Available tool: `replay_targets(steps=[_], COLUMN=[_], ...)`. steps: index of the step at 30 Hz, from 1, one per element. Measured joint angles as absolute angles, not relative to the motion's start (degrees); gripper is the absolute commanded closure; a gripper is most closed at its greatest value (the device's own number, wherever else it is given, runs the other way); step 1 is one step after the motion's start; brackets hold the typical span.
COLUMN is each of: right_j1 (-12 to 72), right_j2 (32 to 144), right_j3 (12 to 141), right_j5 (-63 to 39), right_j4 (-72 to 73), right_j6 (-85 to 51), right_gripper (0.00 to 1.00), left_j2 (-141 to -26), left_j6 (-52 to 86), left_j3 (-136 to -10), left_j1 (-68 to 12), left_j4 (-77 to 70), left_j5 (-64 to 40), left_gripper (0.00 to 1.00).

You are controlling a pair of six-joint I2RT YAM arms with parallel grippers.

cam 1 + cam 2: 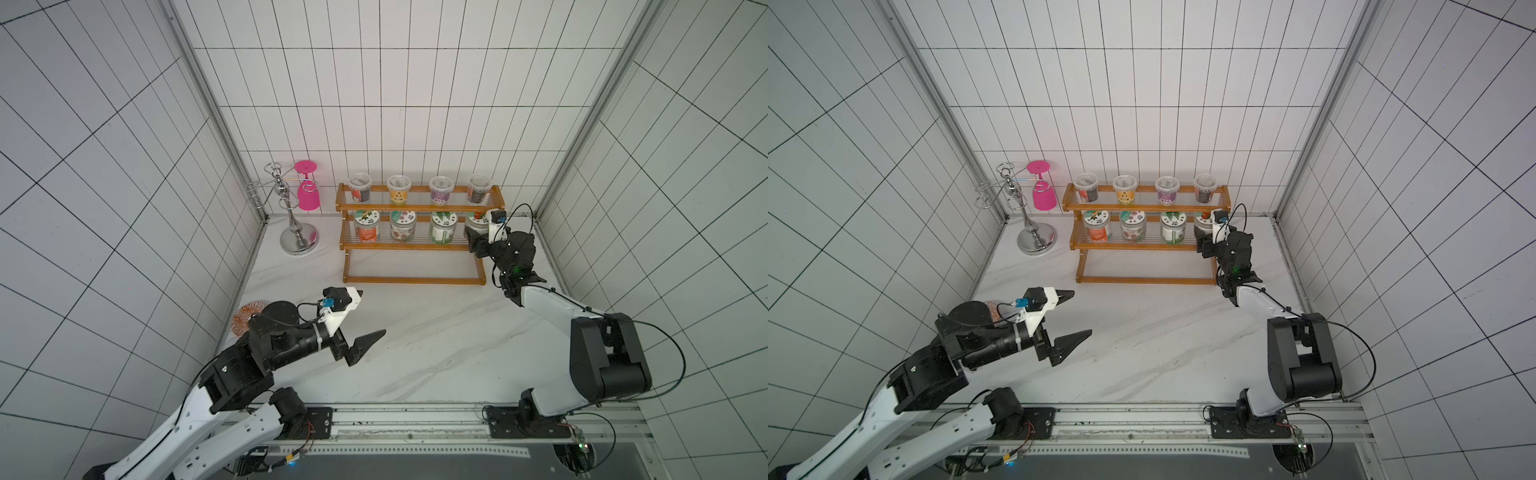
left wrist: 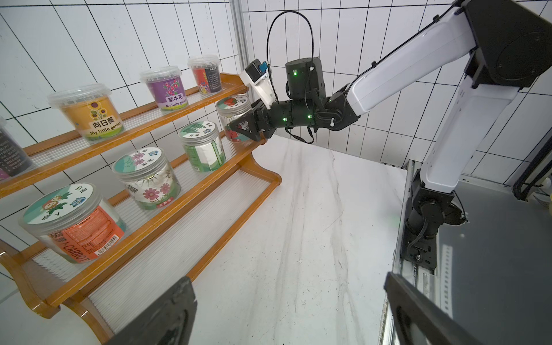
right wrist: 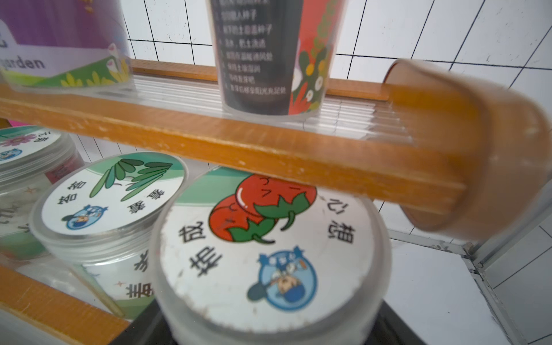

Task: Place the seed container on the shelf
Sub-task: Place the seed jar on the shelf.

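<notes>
Sitting at the right end of the shelf's middle tier, the seed container is a clear jar with a tomato drawn on its white lid. The right claw grips it, black fingers pressed against its sides low down. Whether its base rests on the pale rods or hangs just above them I cannot tell. In the right wrist view its lid lies partly under the front rail of the top tier. Just beside it on the same tier stands a green-labelled jar, then a flower jar, then a carrot jar at the far end. Four lidded tubs line the top tier of the shelf, which stands on the white marbled counter against the tiled back wall. Left of it is a chrome glass stand with a pink glass hung upside down. The left claw hovers over the counter's front left with its fingers spread wide and nothing between them, well apart from the shelf. A patterned disc lies behind it by the wall
</notes>
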State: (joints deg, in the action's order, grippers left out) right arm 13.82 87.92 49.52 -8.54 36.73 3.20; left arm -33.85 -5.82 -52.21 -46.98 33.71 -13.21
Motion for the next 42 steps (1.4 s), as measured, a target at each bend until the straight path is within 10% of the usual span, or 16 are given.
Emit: replay_targets(steps=[12, 28, 42], right_j1=[13.8, 13.8, 13.8], right_j2=[92.2, 93.1, 81.0], right_j3=[50.4, 51.2, 51.0], right_j5=[-10.3, -10.4, -9.7], right_j4=[37.8, 38.1, 30.5], right_j6=[2.7, 3.4, 4.2], right_gripper=[0.42, 0.05, 0.01], left_j2=[-33.7, -33.7, -34.1], left_j6=[-5.9, -6.0, -5.0], left_j3=[-51.3, -50.5, -49.9], left_j1=[-47.0, -47.0, -47.0], left_j4=[33.7, 33.6, 31.9], left_j5=[-12.8, -12.4, -10.9], left_gripper=[0.01, 0.01, 0.01])
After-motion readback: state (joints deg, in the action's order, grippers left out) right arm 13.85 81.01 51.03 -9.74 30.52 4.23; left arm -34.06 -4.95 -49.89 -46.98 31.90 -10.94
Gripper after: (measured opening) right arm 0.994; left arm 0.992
